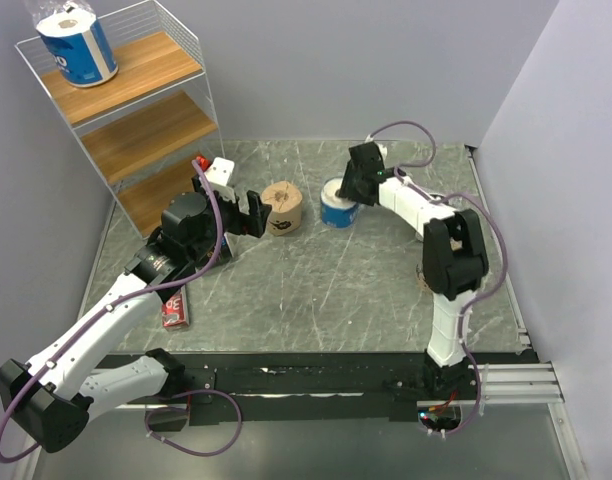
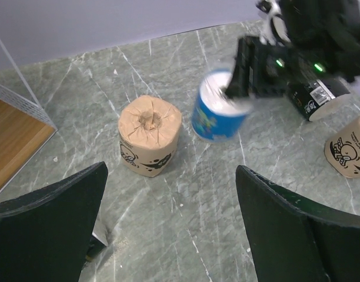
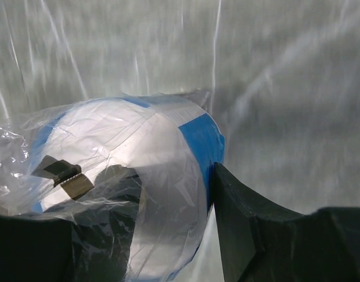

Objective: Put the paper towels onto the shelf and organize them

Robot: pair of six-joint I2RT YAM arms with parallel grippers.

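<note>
My right gripper [image 1: 348,195] [image 3: 168,200] is shut on a blue-wrapped paper towel roll [image 1: 337,208] [image 3: 139,147], one finger [image 3: 245,229] against its outer wall and the other inside the core. The left wrist view shows that roll [image 2: 218,111] tilted and blurred. A tan roll [image 1: 282,208] [image 2: 149,135] stands upright on the table just ahead of my left gripper [image 1: 248,214] [image 2: 171,226], which is open and holds nothing. Another blue-wrapped roll [image 1: 76,45] sits on the top board of the white wire shelf [image 1: 136,120].
A black-wrapped roll [image 2: 318,97] and a second tan roll [image 2: 350,147] lie at the right, behind the right arm. A red box [image 1: 176,312] rests under the left arm. The shelf's lowest board [image 2: 15,141] is close on the left.
</note>
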